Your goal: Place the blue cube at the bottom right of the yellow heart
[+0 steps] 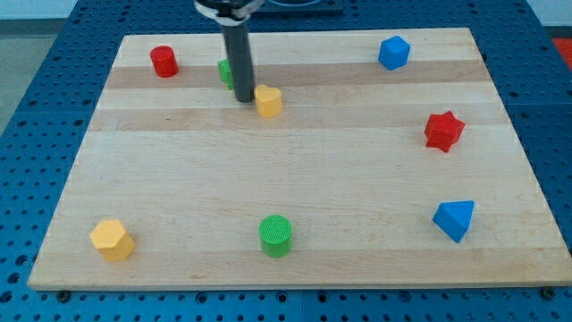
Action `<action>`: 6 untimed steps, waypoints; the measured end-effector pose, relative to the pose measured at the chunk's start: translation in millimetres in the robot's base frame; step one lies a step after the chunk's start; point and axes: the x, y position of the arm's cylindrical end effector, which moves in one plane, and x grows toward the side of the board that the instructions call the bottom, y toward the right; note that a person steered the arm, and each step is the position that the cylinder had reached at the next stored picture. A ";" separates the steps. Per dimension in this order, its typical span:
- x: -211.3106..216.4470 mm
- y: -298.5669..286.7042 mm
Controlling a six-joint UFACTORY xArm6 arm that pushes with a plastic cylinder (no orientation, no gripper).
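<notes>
The blue cube [393,53] sits near the view's top right of the wooden board [295,206]. The yellow heart [269,101] lies at the top centre. My tip [244,98] rests on the board just left of the yellow heart, close to or touching it. The rod hides most of a green block [224,71] right behind it. The blue cube is far to the right of my tip.
A red cylinder [164,61] is at the top left. A red star [443,131] is at the right. A blue triangular block [455,218] is at the bottom right, a green cylinder [275,235] at bottom centre, a yellow hexagon [113,239] at bottom left.
</notes>
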 end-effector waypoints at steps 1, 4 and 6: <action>-45.4 9.5; -64.9 -76.5; -115.7 155.5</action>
